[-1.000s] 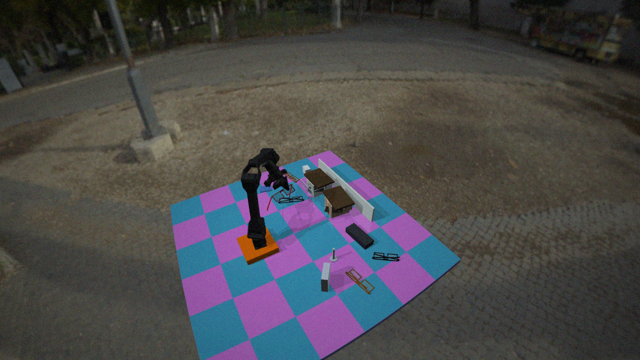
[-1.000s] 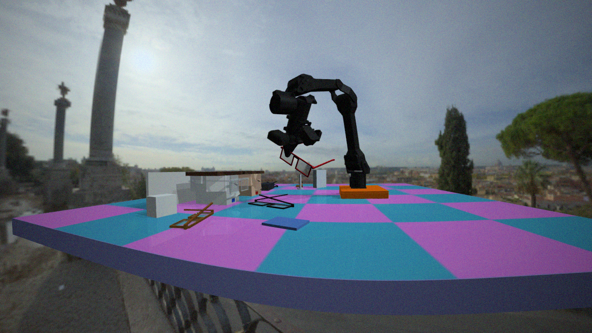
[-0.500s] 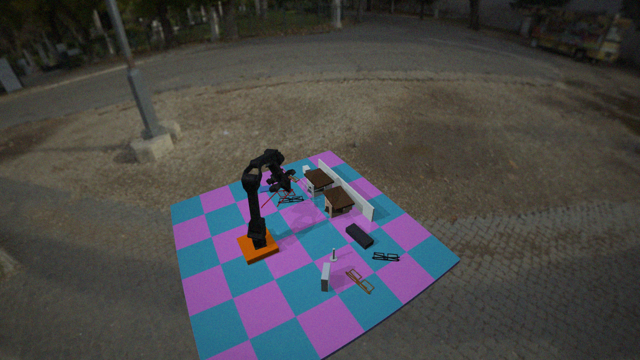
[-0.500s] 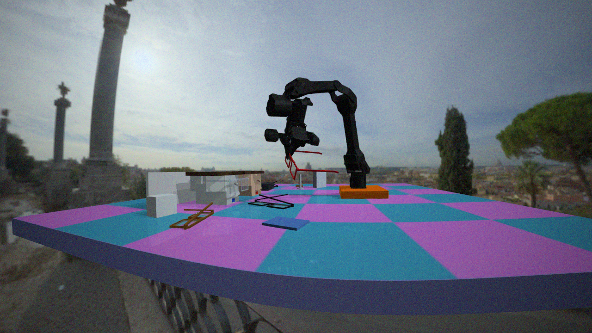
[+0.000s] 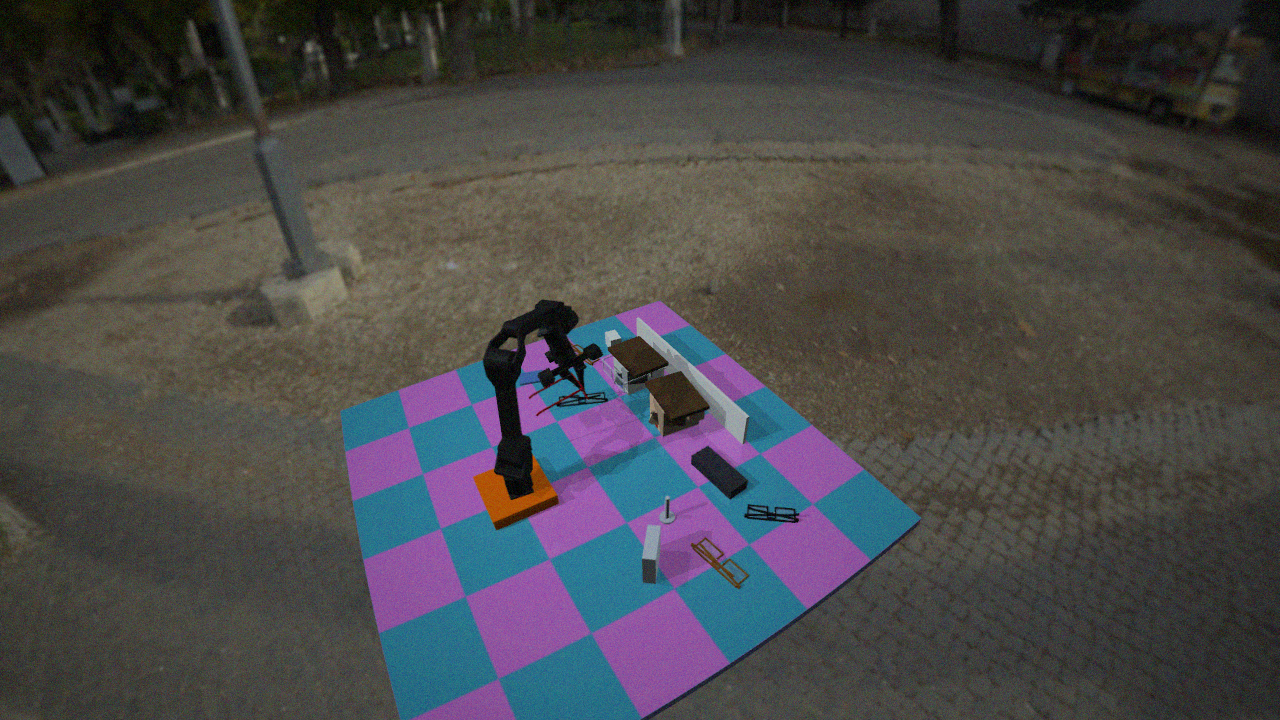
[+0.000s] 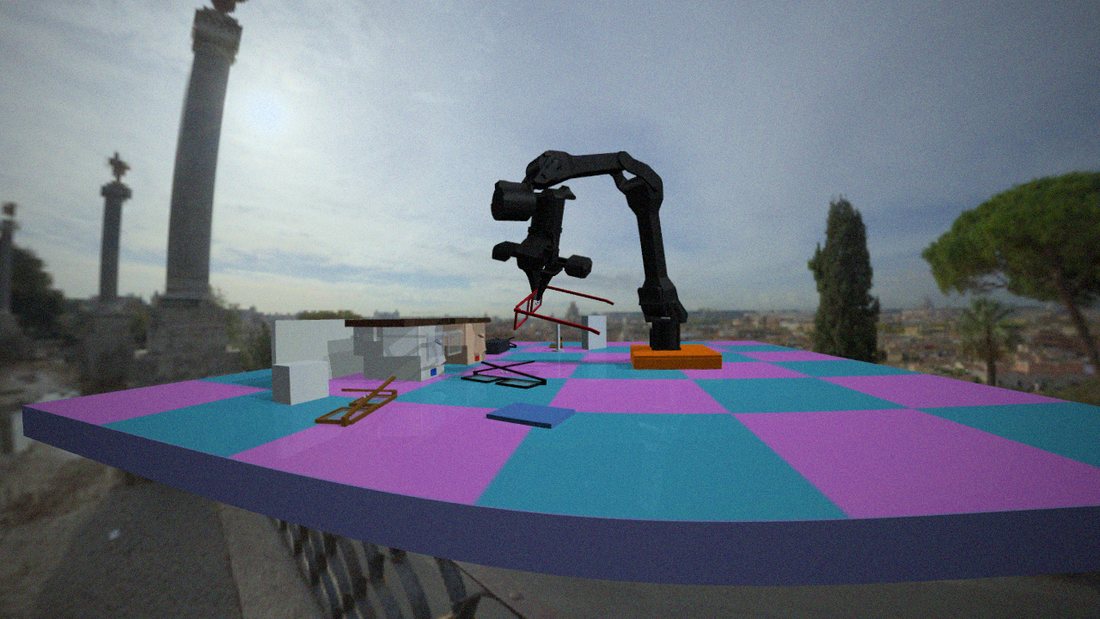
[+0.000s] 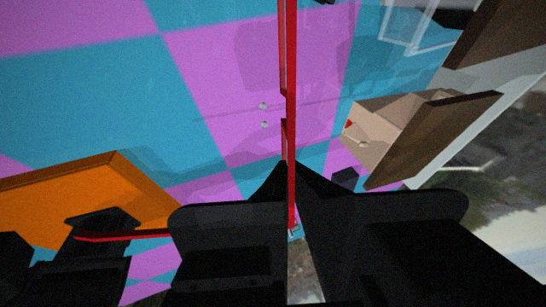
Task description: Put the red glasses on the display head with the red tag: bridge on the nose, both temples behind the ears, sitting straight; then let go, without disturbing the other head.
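Note:
My gripper [image 5: 567,376] [image 6: 540,294] [image 7: 287,165] is shut on the red glasses [image 5: 551,404] [image 6: 577,293] [image 7: 291,85] and holds them in the air above the checkered floor. Their front frame runs straight out from the fingers in the wrist view, and one temple [image 7: 124,234] sticks out to the left. The tan display head [image 5: 669,413] [image 6: 467,340] [image 7: 375,128] has a brown top and a red tag [image 7: 348,124]. It stands a little ahead and to the right of the gripper, apart from the glasses. The pale see-through head [image 5: 630,372] [image 6: 400,350] [image 7: 405,30] stands beside it.
A white wall [image 5: 707,389] runs behind both heads. Black glasses [image 5: 581,398] [image 6: 504,375] lie under the gripper. Brown glasses [image 6: 357,401], a blue tile [image 6: 530,414] and a white cube [image 6: 300,381] lie nearby. A black box [image 5: 718,471], a peg [image 5: 666,512] and more glasses [image 5: 771,513] [image 5: 720,562] lie farther off.

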### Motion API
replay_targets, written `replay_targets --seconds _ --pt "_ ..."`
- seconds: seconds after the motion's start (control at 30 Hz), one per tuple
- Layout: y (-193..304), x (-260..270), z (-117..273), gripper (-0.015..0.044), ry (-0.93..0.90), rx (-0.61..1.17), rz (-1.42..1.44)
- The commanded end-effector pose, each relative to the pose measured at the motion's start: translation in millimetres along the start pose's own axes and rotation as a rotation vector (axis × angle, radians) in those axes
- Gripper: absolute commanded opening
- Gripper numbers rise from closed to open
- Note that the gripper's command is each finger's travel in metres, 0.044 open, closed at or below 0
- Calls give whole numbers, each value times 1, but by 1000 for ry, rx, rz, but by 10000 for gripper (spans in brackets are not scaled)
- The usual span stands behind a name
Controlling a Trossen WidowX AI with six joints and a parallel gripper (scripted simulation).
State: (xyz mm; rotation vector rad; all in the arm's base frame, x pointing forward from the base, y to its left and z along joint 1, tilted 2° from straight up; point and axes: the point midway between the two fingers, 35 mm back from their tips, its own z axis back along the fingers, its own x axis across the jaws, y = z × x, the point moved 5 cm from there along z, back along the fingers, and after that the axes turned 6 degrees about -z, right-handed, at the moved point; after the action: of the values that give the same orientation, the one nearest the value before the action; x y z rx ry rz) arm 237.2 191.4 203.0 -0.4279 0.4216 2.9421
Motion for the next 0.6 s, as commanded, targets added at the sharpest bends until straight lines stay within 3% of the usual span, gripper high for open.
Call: replay_targets --seconds 0.0,0.57 --pt "4 0 -4 0 -27 -10 -165" --pt "19 -7 -15 0 -129 -14 -850"
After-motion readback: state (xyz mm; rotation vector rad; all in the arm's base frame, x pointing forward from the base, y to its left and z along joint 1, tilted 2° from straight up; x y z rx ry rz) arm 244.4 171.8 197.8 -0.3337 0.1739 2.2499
